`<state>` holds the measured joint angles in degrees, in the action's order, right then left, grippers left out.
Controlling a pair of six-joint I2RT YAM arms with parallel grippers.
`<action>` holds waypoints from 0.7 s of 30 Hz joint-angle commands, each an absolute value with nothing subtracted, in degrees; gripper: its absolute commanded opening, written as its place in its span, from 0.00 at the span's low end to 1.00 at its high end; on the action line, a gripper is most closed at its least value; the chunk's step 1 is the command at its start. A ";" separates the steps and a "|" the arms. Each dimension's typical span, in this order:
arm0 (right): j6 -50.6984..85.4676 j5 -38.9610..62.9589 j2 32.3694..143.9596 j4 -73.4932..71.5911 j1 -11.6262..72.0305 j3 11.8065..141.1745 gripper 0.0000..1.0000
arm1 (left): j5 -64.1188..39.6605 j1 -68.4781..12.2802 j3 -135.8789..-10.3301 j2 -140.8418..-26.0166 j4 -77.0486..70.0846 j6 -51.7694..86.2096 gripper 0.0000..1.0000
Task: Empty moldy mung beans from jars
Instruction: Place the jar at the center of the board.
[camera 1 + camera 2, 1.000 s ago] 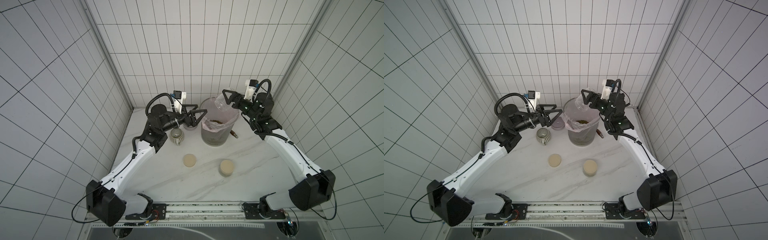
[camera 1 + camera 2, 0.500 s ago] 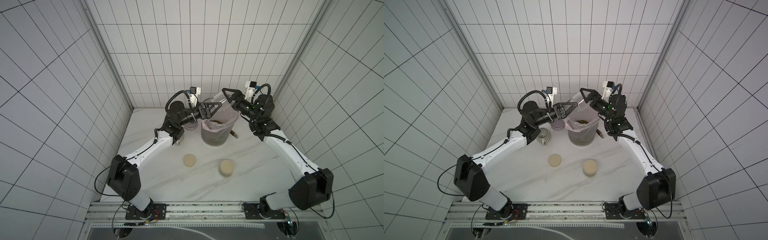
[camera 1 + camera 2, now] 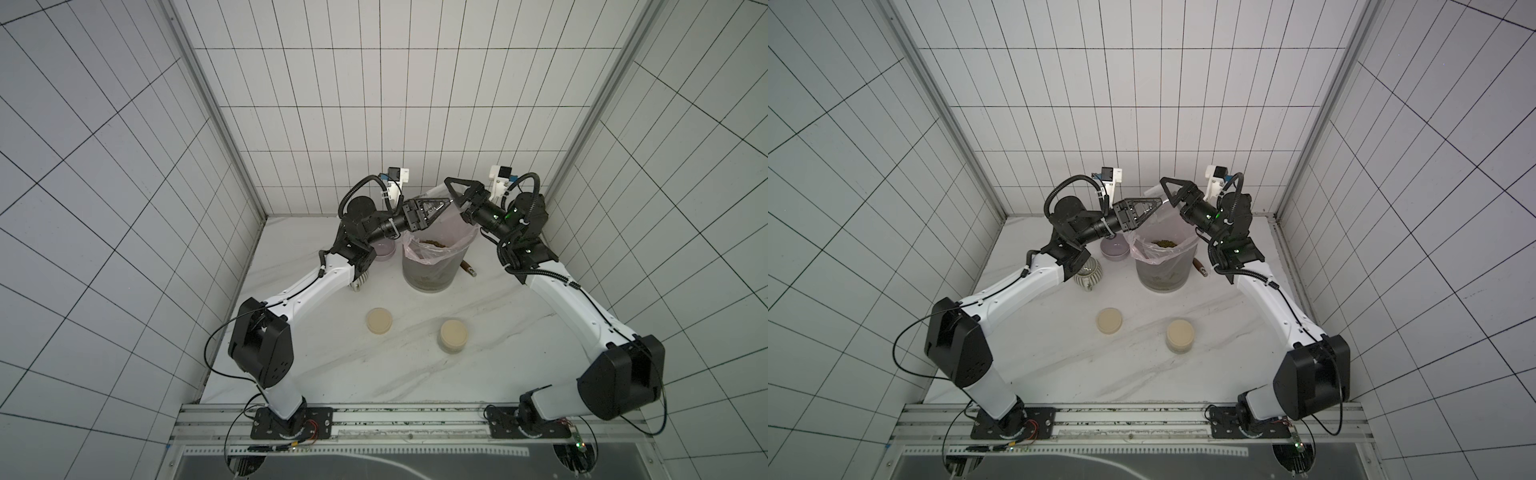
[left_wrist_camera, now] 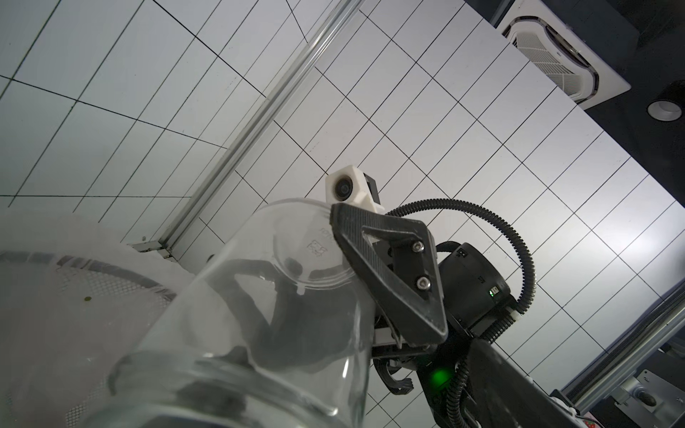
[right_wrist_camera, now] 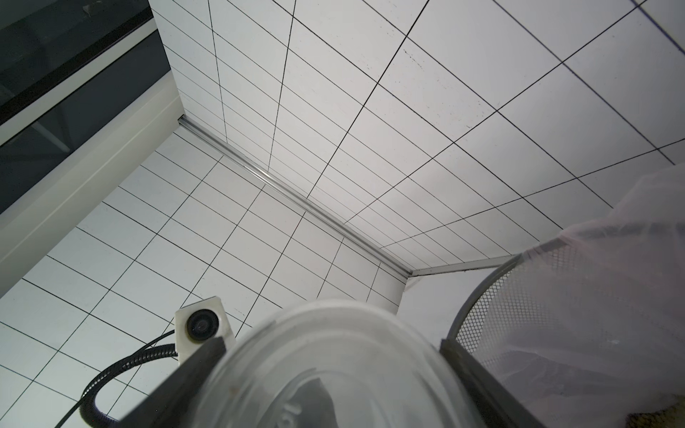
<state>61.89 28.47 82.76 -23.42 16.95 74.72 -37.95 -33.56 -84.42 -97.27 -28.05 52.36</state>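
Observation:
An empty clear glass jar [image 4: 281, 281] hangs tipped above the bin, its mouth end toward my left arm. My right gripper [image 3: 451, 195] is shut on its base end, one finger [image 4: 389, 266] flat against the glass. My left gripper [image 3: 444, 204] reaches around the mouth end. Its own fingers do not show in the left wrist view, so I cannot tell if they press on the glass. Mung beans [image 3: 432, 242] lie in a heap inside the bin, seen in both top views. A second jar [image 3: 454, 334] with a beige lid stands on the table. A loose beige lid [image 3: 379, 321] lies beside it.
The grey mesh bin [image 3: 428, 274] with a pink liner stands at the back of the marble table. A lilac bowl [image 3: 1113, 249] and a ribbed mug [image 3: 1089, 276] sit under my left arm. A brown-handled tool [image 3: 1200, 266] lies right of the bin. Tiled walls close three sides.
My left arm swung from beside the bowl across to the bin, and its gripper came up to the jar. The right gripper kept its hold and tipped slightly.

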 commanded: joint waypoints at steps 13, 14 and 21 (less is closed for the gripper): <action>59.25 31.90 81.40 -27.86 16.52 74.47 0.66 | -40.86 -34.37 -89.29 -100.81 -26.11 53.69 0.19; 59.10 31.86 81.33 -27.77 16.48 74.31 0.66 | -40.67 -34.44 -89.30 -100.85 -26.11 53.62 0.16; 59.11 31.37 80.83 -28.17 16.01 73.48 0.68 | -39.31 -33.93 -89.74 -100.29 -23.37 51.97 0.00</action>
